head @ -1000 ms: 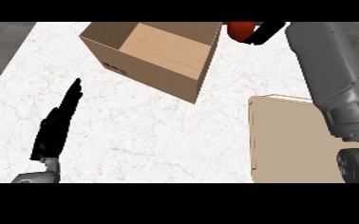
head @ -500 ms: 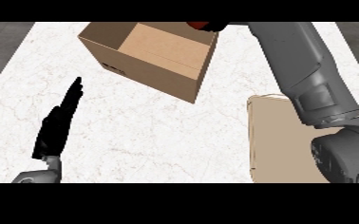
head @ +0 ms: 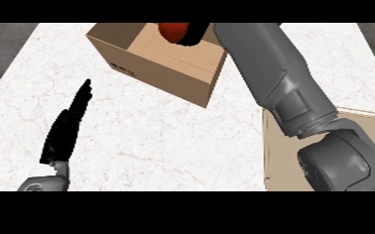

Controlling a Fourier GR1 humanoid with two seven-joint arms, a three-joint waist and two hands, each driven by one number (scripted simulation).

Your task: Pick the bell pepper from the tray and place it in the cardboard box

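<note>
A red bell pepper hangs over the open cardboard box at the top middle of the head view. My right hand is shut on it, black fingers curled round its right side. The grey right forearm reaches up from the lower right. The pepper's top is cut off by the view's edge. A tan tray lies at the lower right, mostly hidden under the arm. At the lower left my left hand rests open, fingers straight and pointing up.
The box stands on a white marbled counter. A dark strip runs along the counter's left edge.
My right hand has carried the pepper leftward, from beyond the box's right corner to above the box's opening. The left hand has stayed still.
</note>
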